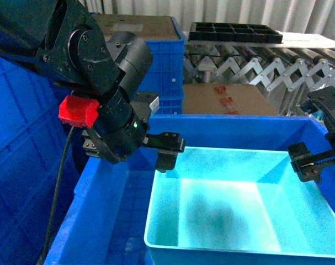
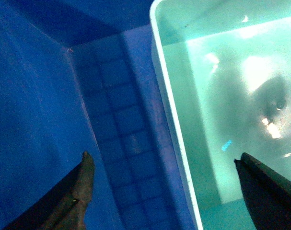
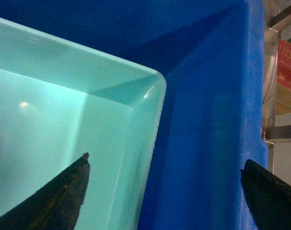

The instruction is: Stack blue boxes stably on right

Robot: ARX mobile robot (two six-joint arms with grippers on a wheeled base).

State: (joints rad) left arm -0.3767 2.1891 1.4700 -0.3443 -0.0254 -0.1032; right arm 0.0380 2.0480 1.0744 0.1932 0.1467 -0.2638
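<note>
A light turquoise blue box lies inside a big dark blue crate, against its right side. My left gripper hangs open over the box's far left corner. In the left wrist view the box's pale rim runs between the fingers of the left gripper, one over the crate floor and one over the box's inside. My right gripper is open at the box's far right corner. In the right wrist view the right gripper spans the box wall and the crate wall.
A second dark blue crate stands at the left and another behind my left arm. Beyond lie cardboard boxes, an expanding roller conveyor and a black compartment tray.
</note>
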